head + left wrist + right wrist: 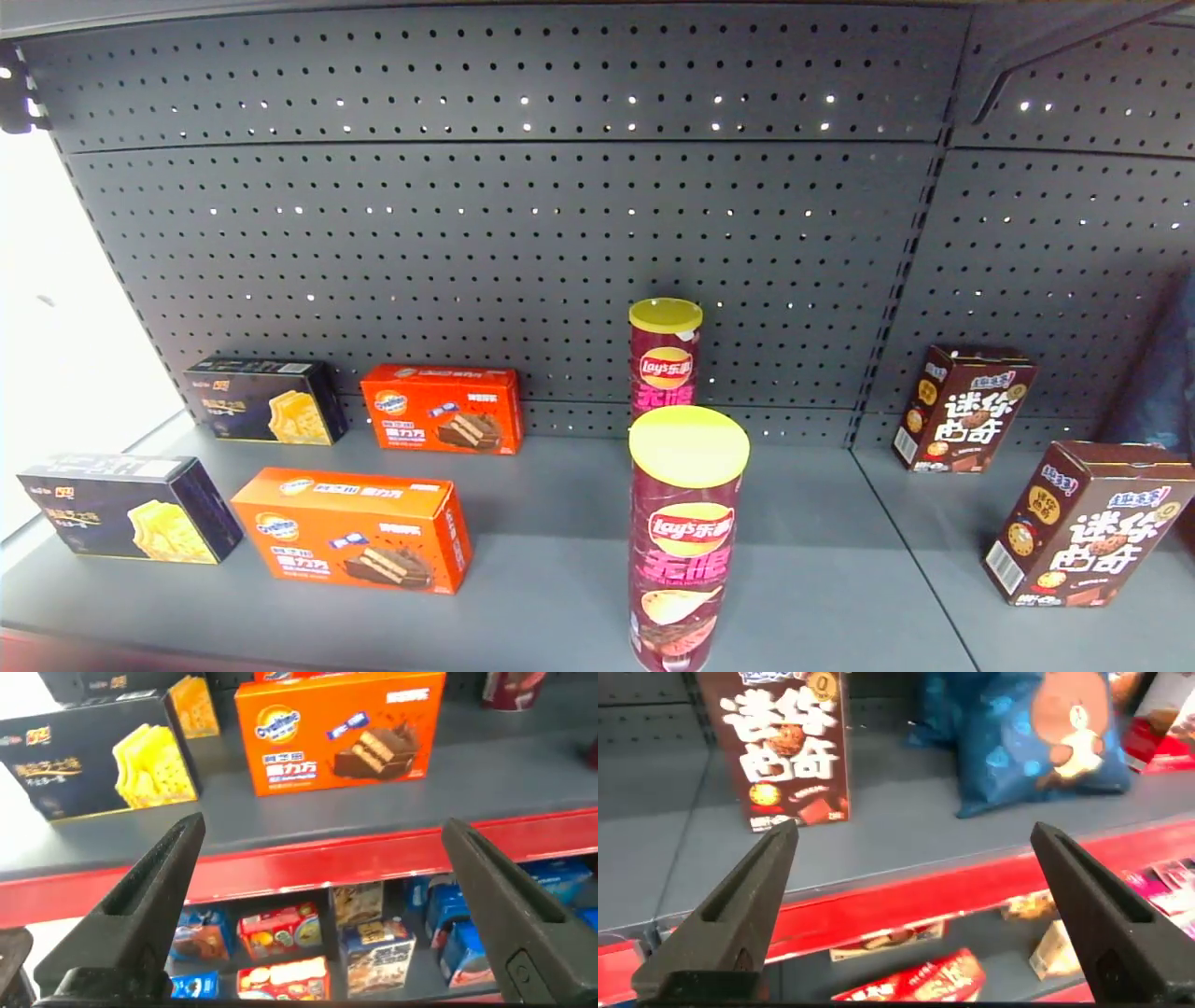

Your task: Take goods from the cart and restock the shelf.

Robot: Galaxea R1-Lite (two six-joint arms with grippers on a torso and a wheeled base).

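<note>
In the head view the shelf (560,495) carries a front chip can (688,541) at 6 o'clock, orange boxes (353,530) at 8 and brown boxes (1088,523) at 4; in the left wrist view the left gripper (324,826) has its jaws wide apart and empty before an orange box (338,733); in the right wrist view the right gripper (915,829) gapes likewise, empty, before a brown box (785,747).

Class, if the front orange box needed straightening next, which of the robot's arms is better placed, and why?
Probably left. The left gripper, open and empty, faces the front orange box across the shelf's red edge; the right gripper faces the brown box and blue bag instead.
</note>
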